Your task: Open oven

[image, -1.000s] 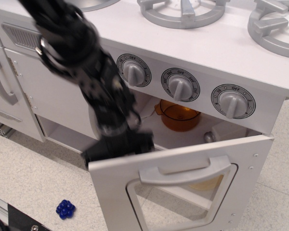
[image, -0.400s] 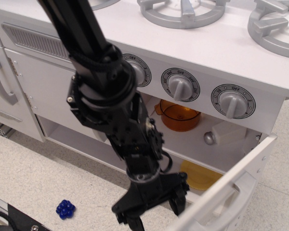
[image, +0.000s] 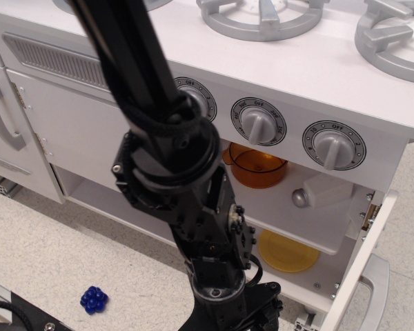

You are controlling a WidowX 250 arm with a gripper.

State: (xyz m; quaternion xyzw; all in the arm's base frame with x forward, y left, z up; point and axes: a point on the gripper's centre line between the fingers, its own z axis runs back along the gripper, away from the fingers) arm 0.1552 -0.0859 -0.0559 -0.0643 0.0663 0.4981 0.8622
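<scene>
The white toy oven (image: pixel 297 103) has three grey dials (image: pixel 260 123) on its front panel. Its door (image: pixel 362 262) stands wide open at the right and shows edge-on, with the bar handle (image: pixel 377 289) facing outward. Inside are an orange pot (image: pixel 257 167), a yellow plate (image: pixel 288 250) and a white object with a grey knob (image: pixel 322 190) on the shelf. My black arm comes down in front of the oven opening. My gripper (image: pixel 238 321) is at the bottom edge of the frame, left of the door and apart from it. Its fingers are cut off by the frame.
A plain white cabinet door (image: pixel 76 131) is left of the oven, and another door with a vertical handle (image: pixel 3 117) is at the far left. Grey burners (image: pixel 262 15) sit on the stove top. A small blue object (image: pixel 94 299) lies on the floor at lower left.
The oven door has swung from partly open to wide open. My arm has moved toward the camera and to the right, and the gripper is now at the frame's bottom edge.
</scene>
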